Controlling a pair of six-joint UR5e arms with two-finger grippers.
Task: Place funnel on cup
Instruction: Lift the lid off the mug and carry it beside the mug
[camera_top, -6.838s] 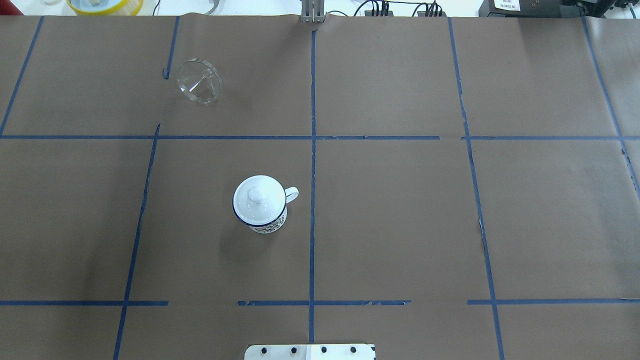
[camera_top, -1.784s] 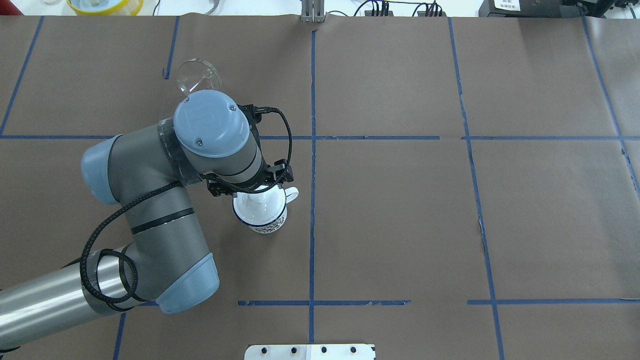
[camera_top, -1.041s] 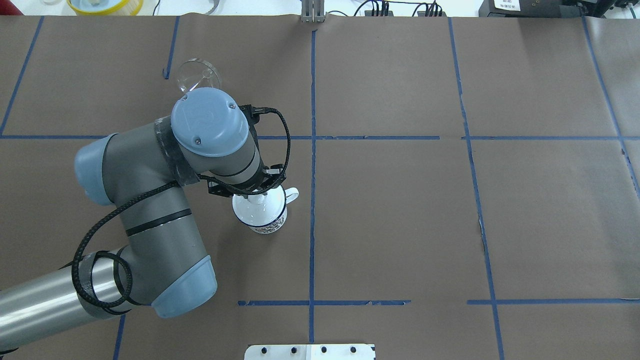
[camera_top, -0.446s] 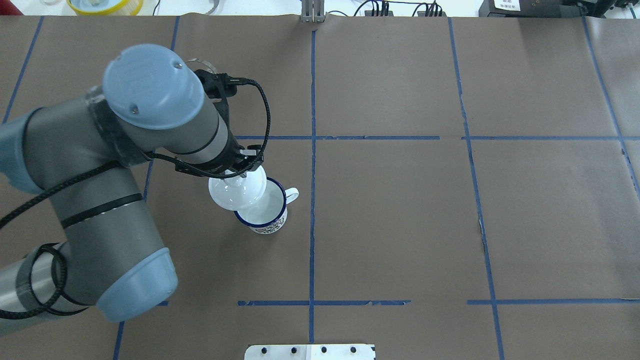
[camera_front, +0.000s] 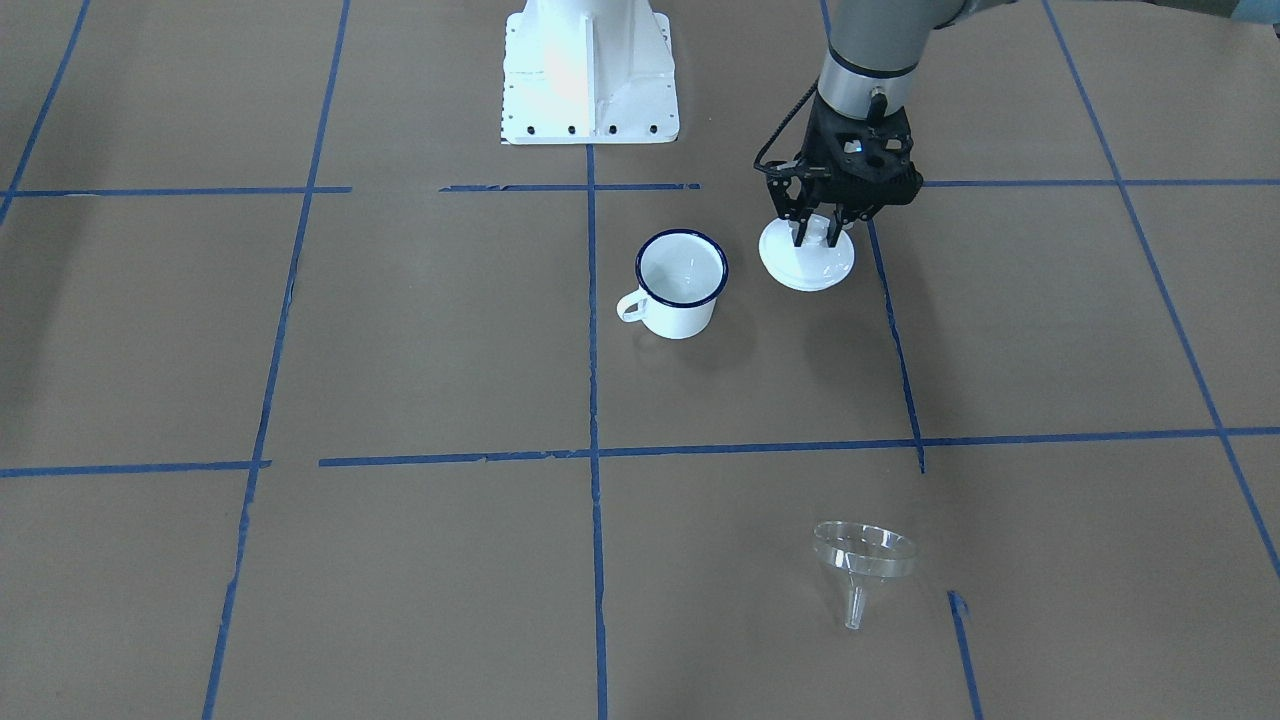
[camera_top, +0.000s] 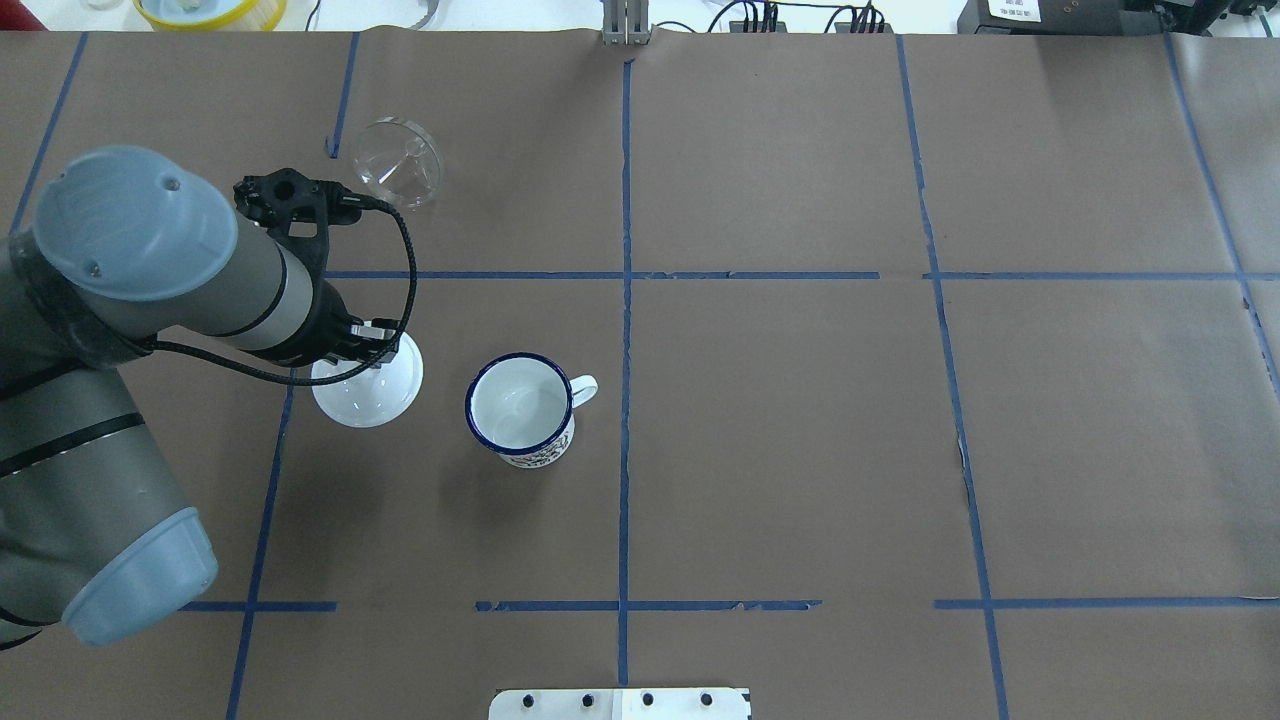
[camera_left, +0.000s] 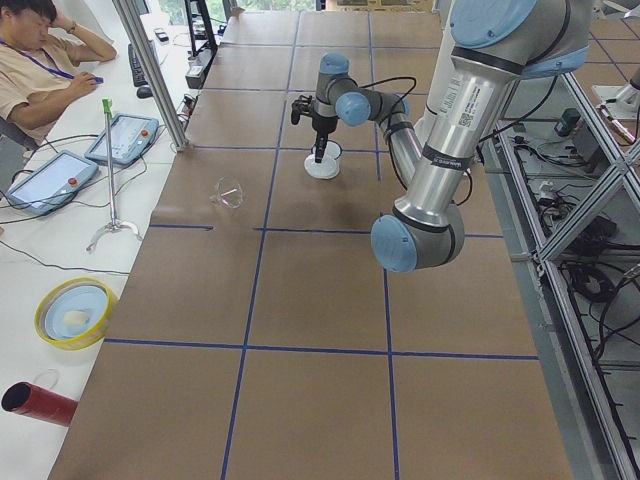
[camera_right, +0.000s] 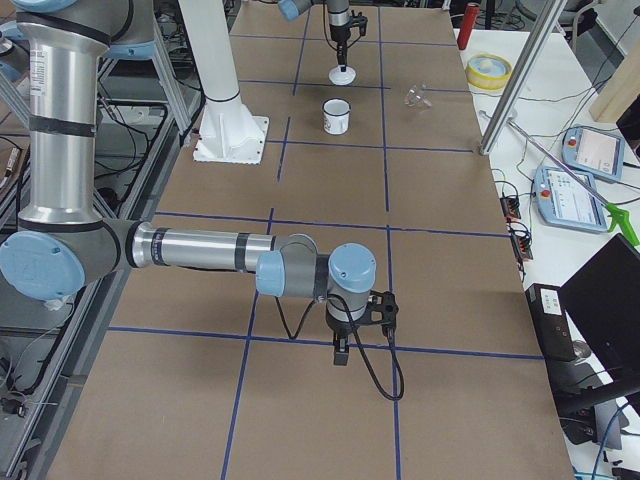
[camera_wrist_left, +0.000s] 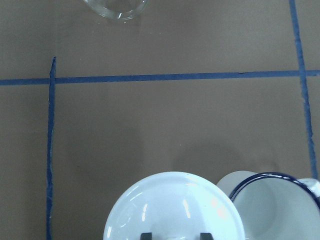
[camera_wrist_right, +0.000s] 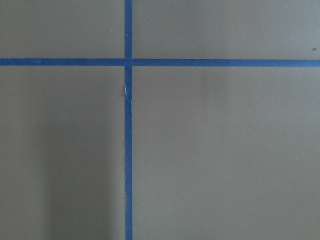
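The robot's left gripper (camera_front: 820, 238), pointing straight down, has its two black fingers (camera_front: 800, 232) closed round the knob of a round white enamel lid (camera_front: 807, 265), which it holds flat just beside the small white enamel mug with the dark blue rim (camera_front: 682, 283), on the mug's left as the robot sees it. The lid does not touch the table. The mug stands upright and uncovered on the brown paper-covered table (camera_top: 800, 420), close to the blue tape line down the table's middle, its loop handle turned towards the robot's right. The small clear plastic funnel (camera_front: 864, 555) lies tipped on its side well apart from both, farther out from the robot on its left half of the table, wide mouth facing back towards the robot and thin spout pointing away. The right gripper (camera_right: 341, 352) hangs low over a tape line far along the table; whether it is parted or closed cannot be told.
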